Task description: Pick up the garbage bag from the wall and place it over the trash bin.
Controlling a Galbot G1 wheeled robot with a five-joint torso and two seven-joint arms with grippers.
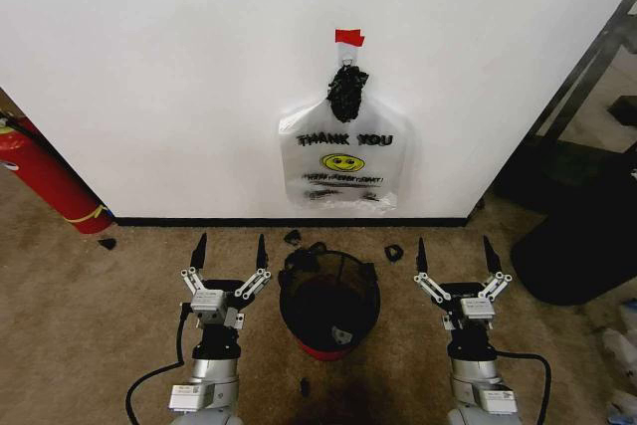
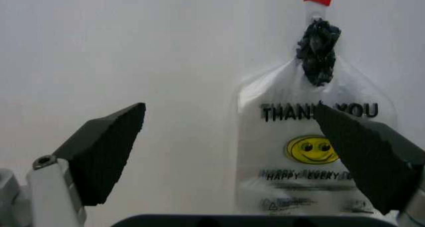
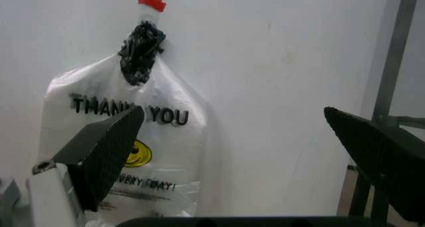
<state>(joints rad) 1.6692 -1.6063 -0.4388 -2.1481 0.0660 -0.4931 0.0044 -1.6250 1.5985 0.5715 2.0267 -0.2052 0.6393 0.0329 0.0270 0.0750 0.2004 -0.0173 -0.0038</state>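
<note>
The garbage bag (image 1: 343, 161) hangs flat on the white wall (image 1: 169, 77), held by a red tape piece (image 1: 349, 38) above a black bunched top. It reads "THANK YOU" over a yellow smiley face. Both wrist views look straight at the garbage bag (image 2: 312, 147) (image 3: 143, 137). The black wire-mesh trash bin (image 1: 329, 303) with a red base stands on the carpet just below the bag. My left gripper (image 1: 230, 250) is open to the bin's left, and my right gripper (image 1: 456, 254) is open to its right, both well short of the wall.
A red fire extinguisher (image 1: 45, 174) leans at the far left by the wall. A dark metal frame (image 1: 587, 57) and a black object (image 1: 587, 236) stand at the right. Small black scraps (image 1: 394, 251) lie on the brown carpet near the baseboard.
</note>
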